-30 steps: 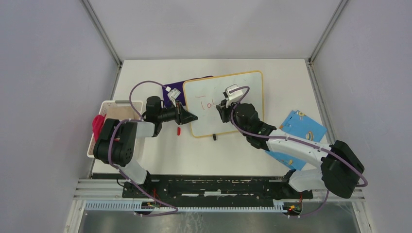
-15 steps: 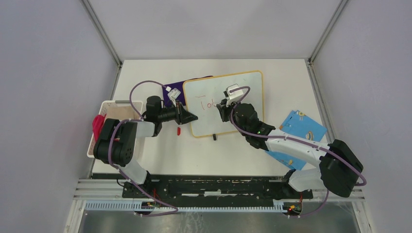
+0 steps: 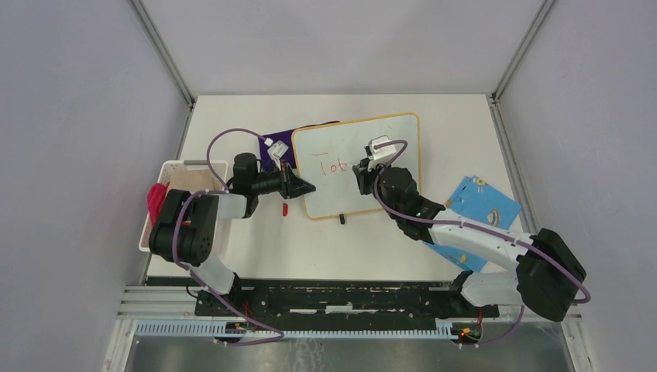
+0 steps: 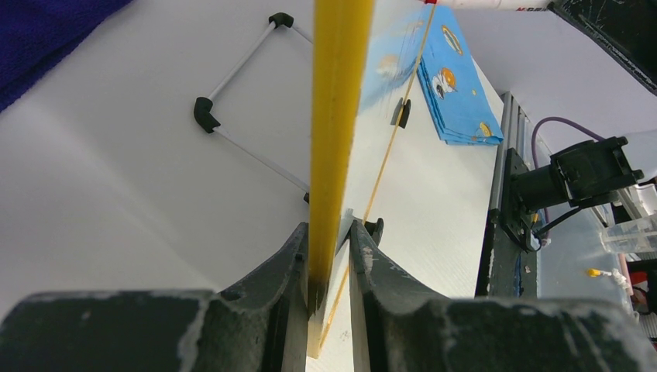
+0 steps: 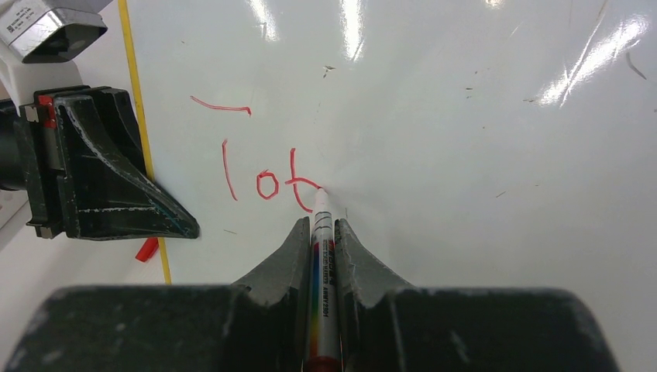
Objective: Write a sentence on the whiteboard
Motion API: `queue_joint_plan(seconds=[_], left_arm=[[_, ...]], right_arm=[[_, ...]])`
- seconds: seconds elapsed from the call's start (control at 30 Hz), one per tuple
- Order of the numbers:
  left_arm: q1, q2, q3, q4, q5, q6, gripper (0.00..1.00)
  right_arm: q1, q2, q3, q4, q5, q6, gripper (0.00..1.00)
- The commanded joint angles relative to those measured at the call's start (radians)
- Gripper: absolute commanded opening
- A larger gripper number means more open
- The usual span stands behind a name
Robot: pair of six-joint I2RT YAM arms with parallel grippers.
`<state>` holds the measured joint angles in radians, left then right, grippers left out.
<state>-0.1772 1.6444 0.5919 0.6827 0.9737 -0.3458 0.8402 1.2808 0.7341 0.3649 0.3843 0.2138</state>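
Whiteboard [image 3: 335, 195] edge clamped by left tool [image 4: 329, 232]; right tool [image 5: 319, 225] pinches marker [image 5: 322, 260], tip seemingly touching

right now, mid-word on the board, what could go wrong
The left fingers pinch the board only by its thin yellow edge, so marker pressure might pivot it and skew the line. The right fingers sit just to the right of the red letters and might smear them.
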Motion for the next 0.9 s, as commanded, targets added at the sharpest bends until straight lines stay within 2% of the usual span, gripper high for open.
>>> queue_joint_plan(seconds=[0.0, 0.23, 0.87], left_arm=[[-0.002, 0.005, 0.005, -0.070, -0.126, 0.083, 0.02], [-0.004, 0.005, 0.004, -0.070, -0.127, 0.083, 0.02], [-0.008, 0.005, 0.005, -0.083, -0.131, 0.094, 0.02]], right_arm=[[-0.011, -0.061, -0.018, 0.061, -0.007, 0.006, 0.00], [-0.011, -0.116, -0.023, 0.064, -0.018, -0.003, 0.00], [-0.017, -0.045, 0.023, 0.003, 0.076, 0.000, 0.00]])
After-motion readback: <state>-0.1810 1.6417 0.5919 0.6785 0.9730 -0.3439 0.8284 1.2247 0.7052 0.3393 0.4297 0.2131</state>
